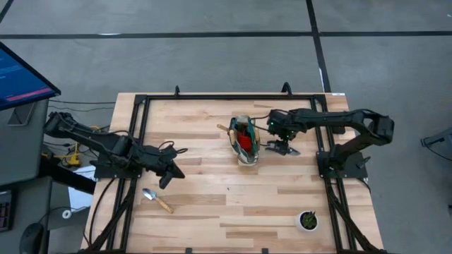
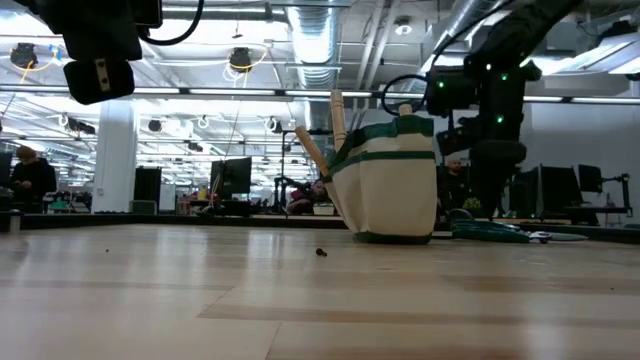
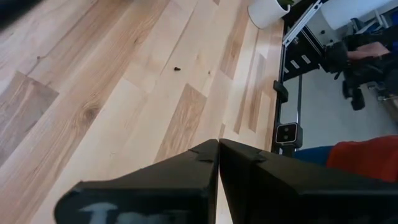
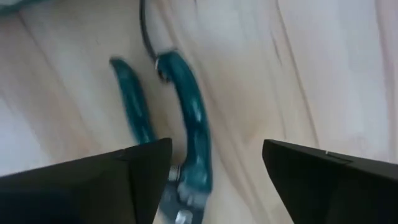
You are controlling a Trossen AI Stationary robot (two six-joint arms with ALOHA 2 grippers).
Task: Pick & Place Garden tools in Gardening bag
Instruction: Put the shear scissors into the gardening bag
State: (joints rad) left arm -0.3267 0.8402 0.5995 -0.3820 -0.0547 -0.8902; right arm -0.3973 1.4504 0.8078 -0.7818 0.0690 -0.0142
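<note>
Right gripper (image 4: 214, 171): held with its jaws spread wide directly over the pruning shears (image 4: 186, 143), nothing gripped; it is placed just beside the gardening bag (image 1: 244, 140), on the side toward the surface's right edge.
Left gripper (image 3: 219, 180): shut and empty, parked toward the left edge of the surface.
Pruning shears: lying flat on the surface, teal handles apart, between the bag and the right edge.
Gardening bag: upright near the middle of the surface, toward the far edge; wooden handles and a red item are seen protruding from it.
Trowel (image 1: 157, 200): left lying near the front-left corner, not yet bagged.
Step in hand: judged to be the approach for picking up the shears.
Next move: a descent is called for so that both handles are straddled, followed by a closing of the jaws, a lift and a carry over the bag's opening.
</note>
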